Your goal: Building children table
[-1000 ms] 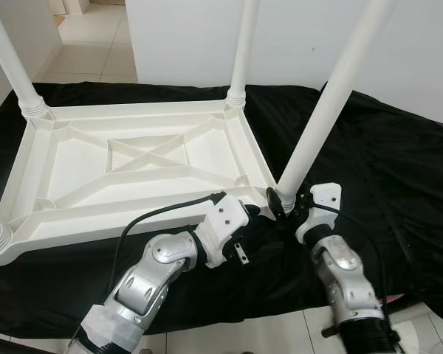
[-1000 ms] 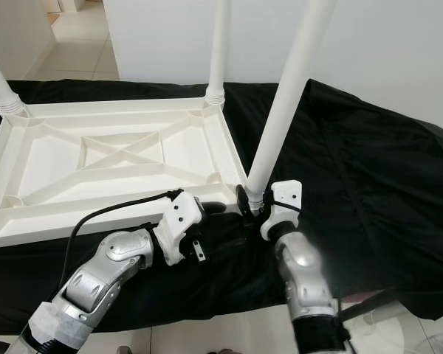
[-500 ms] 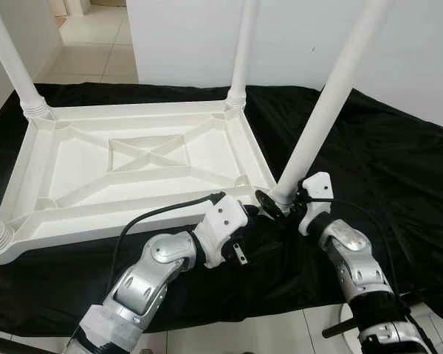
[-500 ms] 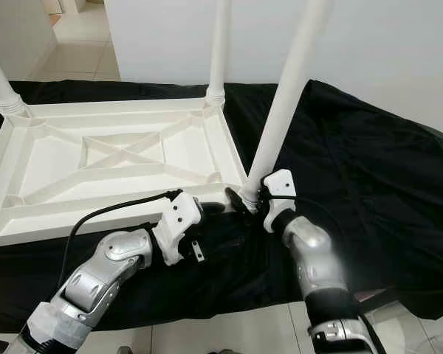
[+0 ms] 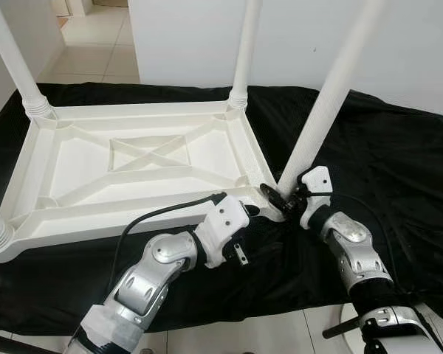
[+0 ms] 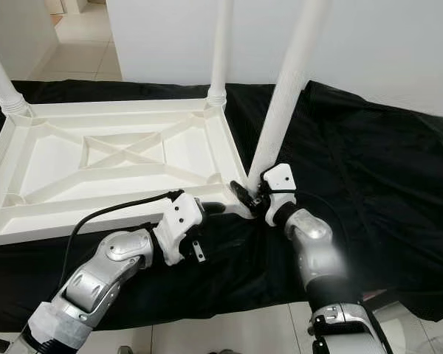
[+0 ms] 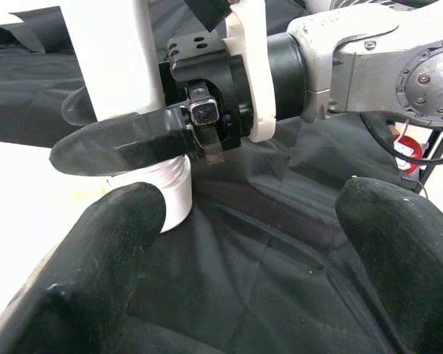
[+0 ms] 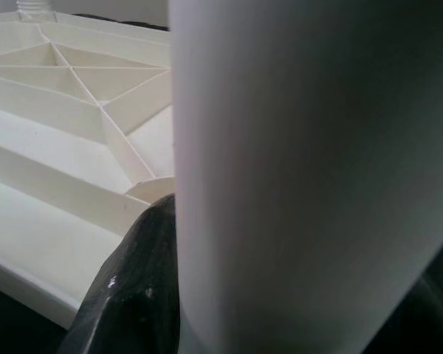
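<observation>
The upturned table (image 5: 140, 166) lies on a cloth (image 5: 384, 155) spread over the work table, well to the left of the right tool (image 5: 280, 198) and beyond the left tool (image 5: 257, 214). The right tool is clamped about the foot of the near-right leg (image 5: 321, 110), which tilts away rightward. The left tool sits just left of that corner, fingers (image 7: 96, 251) parted. Two more legs (image 5: 244, 51) stand behind, another at the near-left corner.
</observation>
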Available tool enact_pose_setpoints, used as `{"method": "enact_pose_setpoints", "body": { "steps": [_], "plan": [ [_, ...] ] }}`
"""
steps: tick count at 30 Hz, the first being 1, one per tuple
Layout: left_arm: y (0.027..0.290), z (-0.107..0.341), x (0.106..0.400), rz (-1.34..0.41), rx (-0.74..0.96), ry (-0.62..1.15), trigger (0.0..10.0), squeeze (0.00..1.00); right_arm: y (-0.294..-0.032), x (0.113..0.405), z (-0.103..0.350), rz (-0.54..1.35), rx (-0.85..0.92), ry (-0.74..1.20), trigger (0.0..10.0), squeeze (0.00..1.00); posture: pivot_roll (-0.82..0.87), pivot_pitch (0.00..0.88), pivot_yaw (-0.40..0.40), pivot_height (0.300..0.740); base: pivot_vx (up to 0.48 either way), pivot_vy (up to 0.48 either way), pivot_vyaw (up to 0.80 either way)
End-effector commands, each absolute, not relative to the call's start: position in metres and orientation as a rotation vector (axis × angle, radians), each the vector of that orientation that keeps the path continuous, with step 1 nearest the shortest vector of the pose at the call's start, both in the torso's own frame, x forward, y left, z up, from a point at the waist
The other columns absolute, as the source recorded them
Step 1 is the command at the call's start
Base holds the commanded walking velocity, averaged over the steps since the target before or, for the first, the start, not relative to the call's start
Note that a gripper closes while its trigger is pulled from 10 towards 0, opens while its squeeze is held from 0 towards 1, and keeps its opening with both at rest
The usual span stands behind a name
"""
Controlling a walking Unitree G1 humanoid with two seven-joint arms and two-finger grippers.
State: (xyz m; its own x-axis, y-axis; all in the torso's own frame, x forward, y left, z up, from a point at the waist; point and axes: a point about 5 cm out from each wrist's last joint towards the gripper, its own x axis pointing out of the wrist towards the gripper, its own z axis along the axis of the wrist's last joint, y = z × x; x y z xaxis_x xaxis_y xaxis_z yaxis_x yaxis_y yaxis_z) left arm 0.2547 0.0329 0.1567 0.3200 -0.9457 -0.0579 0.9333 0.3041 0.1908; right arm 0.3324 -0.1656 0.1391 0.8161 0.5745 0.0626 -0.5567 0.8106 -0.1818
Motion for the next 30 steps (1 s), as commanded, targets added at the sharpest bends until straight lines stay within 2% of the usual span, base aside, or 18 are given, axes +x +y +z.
{"method": "enact_pose_setpoints", "body": {
  "steps": [1, 6, 7, 13, 30],
  "plan": [
    [0.029, 0.157, 0.253, -1.258, 0.206, -0.081, 10.0, 0.00, -0.165, 0.331, 0.132, 0.629, -0.188, -0.079, 0.0, 0.00, -0.03, 0.051, -0.060, 0.740, 0.000, 0.000, 0.00],
    [0.028, 0.156, 0.252, -1.262, 0.207, -0.080, 10.0, 0.00, -0.165, 0.326, 0.123, 0.624, -0.151, -0.055, 0.2, 0.00, -0.03, 0.044, -0.061, 0.740, 0.000, 0.000, 0.00],
    [0.028, 0.155, 0.252, -1.263, 0.207, -0.079, 10.0, 0.00, -0.166, 0.326, 0.123, 0.610, -0.143, -0.058, 10.0, 0.00, -0.03, 0.044, -0.061, 0.740, 0.000, 0.000, 0.00],
    [0.027, 0.155, 0.251, -1.266, 0.206, -0.079, 10.0, 0.00, -0.164, 0.324, 0.123, 0.573, -0.099, -0.061, 10.0, 0.00, -0.04, 0.043, -0.066, 0.740, 0.000, 0.000, 0.00],
    [0.026, 0.152, 0.248, -1.266, 0.198, -0.073, 10.0, 0.00, -0.154, 0.318, 0.123, 0.156, 0.091, -0.032, 10.0, 0.00, -0.04, 0.047, -0.073, 0.740, 0.000, 0.000, 0.00]
  ]
}}
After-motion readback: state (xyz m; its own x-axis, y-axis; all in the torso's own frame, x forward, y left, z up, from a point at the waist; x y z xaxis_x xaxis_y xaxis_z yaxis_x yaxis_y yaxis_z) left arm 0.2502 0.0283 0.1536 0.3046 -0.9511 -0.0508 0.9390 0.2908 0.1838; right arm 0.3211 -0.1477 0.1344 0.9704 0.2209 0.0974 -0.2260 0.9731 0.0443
